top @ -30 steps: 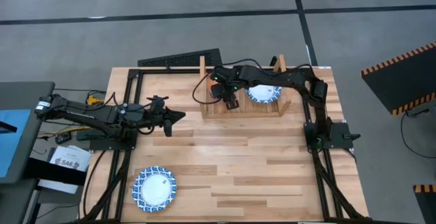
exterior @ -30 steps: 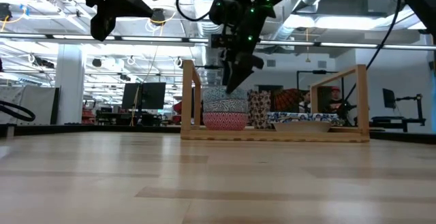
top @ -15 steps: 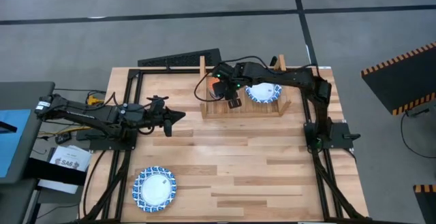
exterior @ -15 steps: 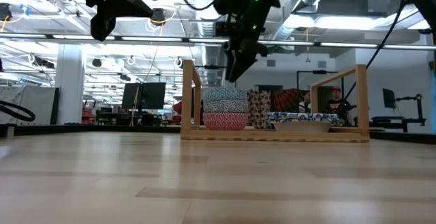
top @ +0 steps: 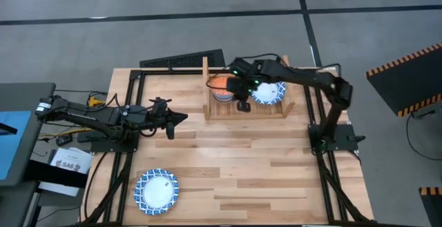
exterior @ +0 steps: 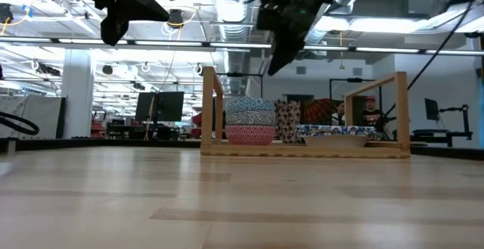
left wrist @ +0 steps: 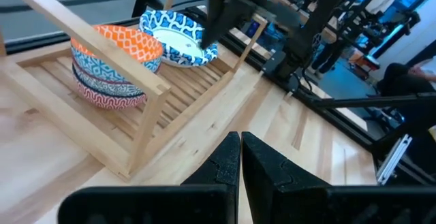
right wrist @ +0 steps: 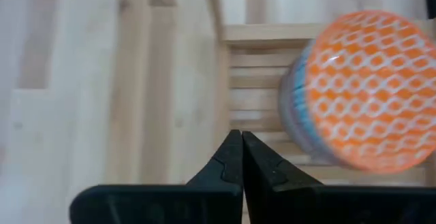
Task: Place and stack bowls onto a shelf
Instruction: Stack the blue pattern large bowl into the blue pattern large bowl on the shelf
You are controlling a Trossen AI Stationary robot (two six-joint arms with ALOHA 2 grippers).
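Note:
The wooden shelf stands at the table's far middle. In its left part a stack of three bowls rests on the slats: red at the bottom, blue in the middle, orange on top. A wide white bowl with a blue rim sits in its right part. Another such bowl lies at the near left of the table. My right gripper hangs shut above the shelf, just right of the stack and clear of it. My left gripper waits shut at the left, holding nothing.
A black metal frame runs along the table's left side and another along the right. The shelf's upright side boards stand beside the bowls. Bare wood lies between the shelf and the near edge.
My right gripper has risen from the bowl stack, drifted a little toward the table's right edge, and shut its fingers on nothing. The orange bowl stays on top of the stack, now uncovered in the high view.

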